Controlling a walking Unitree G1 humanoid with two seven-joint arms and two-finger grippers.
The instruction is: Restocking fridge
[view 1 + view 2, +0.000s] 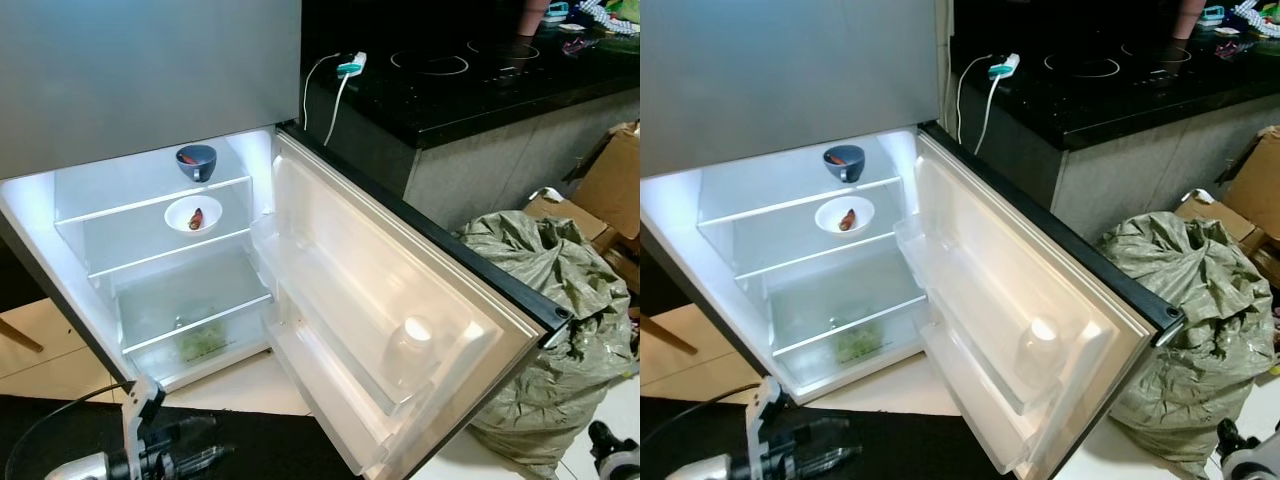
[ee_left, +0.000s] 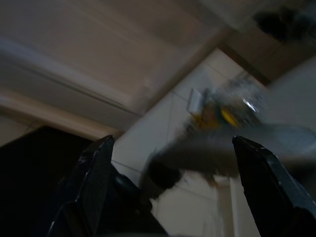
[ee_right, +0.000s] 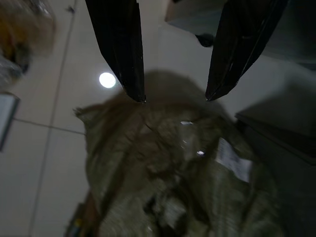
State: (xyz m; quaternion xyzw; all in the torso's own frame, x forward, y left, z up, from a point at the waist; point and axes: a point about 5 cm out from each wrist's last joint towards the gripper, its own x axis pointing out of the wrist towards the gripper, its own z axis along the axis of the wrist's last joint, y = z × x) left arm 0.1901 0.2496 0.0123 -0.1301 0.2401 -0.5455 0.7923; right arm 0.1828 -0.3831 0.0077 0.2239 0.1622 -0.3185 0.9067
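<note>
The fridge (image 1: 150, 80) stands open and lit, its door (image 1: 400, 300) swung out to the right. A blue bowl (image 1: 196, 161) sits on the top shelf. One shelf lower, a white bowl (image 1: 193, 214) holds a small reddish piece. Greens (image 1: 203, 343) lie in the bottom drawer. A pale translucent container (image 1: 412, 345) stands in a door shelf. My left gripper (image 1: 205, 445) hangs low in front of the fridge, open and holding nothing (image 2: 173, 142). My right gripper (image 3: 175, 98) is open too, hovering over a green woven sack (image 3: 177, 168).
The bulging green sack (image 1: 545, 320) lies on the floor just right of the door. Cardboard boxes (image 1: 610, 185) stand behind it. A black counter (image 1: 470, 75) with a cooktop runs along the back, a white cable (image 1: 340, 80) hanging off it. A dark mat (image 1: 270, 445) lies below the fridge.
</note>
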